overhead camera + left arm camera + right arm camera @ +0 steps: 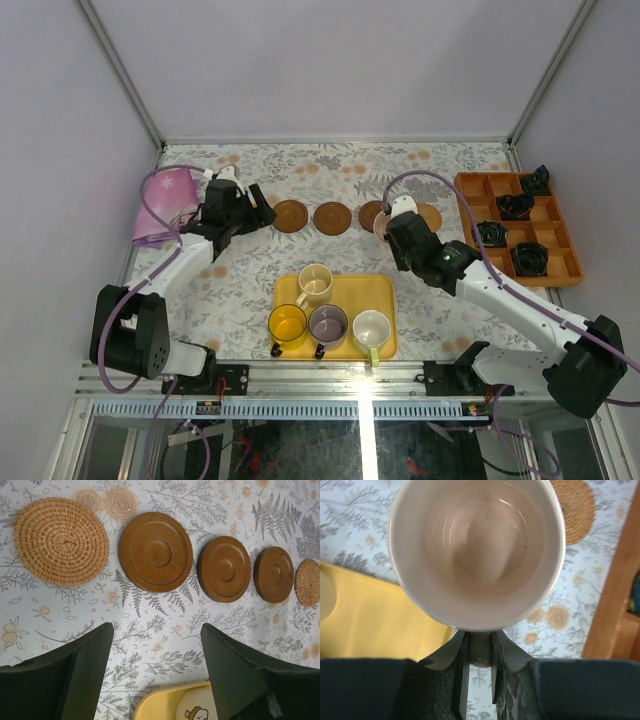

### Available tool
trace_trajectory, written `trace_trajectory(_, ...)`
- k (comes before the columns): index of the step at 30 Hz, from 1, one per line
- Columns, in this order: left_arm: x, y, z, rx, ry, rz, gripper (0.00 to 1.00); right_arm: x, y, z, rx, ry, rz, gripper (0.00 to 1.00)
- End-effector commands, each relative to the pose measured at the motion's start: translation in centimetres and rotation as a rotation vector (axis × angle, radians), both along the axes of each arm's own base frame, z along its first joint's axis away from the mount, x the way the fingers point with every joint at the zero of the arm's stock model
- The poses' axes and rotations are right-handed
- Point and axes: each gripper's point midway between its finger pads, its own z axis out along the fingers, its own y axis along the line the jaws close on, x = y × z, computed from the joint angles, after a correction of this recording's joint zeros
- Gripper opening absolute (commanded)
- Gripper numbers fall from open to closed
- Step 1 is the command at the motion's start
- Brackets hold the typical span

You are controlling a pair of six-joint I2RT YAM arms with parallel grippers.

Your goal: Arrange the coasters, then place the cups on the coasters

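At the far left of the table a pink cloth lies bunched by the edge. Just right of it, the left claw hangs above the table on the near side of the coasters. Its jaws stand wide apart with nothing between them.

The coasters lie in one row across the far half of the table. A woven coaster is at the left end, followed by three brown discs and another woven one at the right end. All five lie flat and apart from each other, and the left wrist view shows each one uncovered. From the top view the leftmost one is hidden under the left claw.

Nearer than the row, in the middle, sits the tray with four cups upright on it. The cream cup is at its far left. The yellow cup, purple cup and pale cup line its near edge.

Right of the tray's far corner, the right claw is clamped on the handle of the pink cup. The cup is upright and empty, with the tray below it to one side and a woven coaster beyond its rim. In the top view this cup covers part of the third disc. It hangs above the disc.

At the far right stands the box, with black things in several compartments.
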Motion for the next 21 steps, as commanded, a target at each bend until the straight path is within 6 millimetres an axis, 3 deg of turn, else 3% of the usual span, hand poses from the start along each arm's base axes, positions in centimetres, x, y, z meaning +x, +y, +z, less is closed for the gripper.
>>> trace_trajectory(1, 1.7, -0.5, 2.4, -0.014, -0.085, -0.008, 0.71, 5.8, -1.1, 5.9, 0.016, -0.236, -0.135, 0.0)
trace_trajectory(8, 1.8, -0.3, 2.5, -0.007, -0.086, 0.006, 0.71, 10.2, -4.8, 6.0, 0.088, -0.256, -0.244, 0.0)
trace_trajectory(15, 2.4, 0.2, 2.4, 0.012, -0.088, 0.034, 0.71, 13.3, -7.7, 5.9, 0.11, -0.267, -0.315, 0.0)
trace_trajectory(21, 2.9, 0.9, 2.4, 0.034, -0.088, 0.067, 0.7, 15.2, -9.5, 3.4, 0.115, -0.209, -0.341, 0.0)
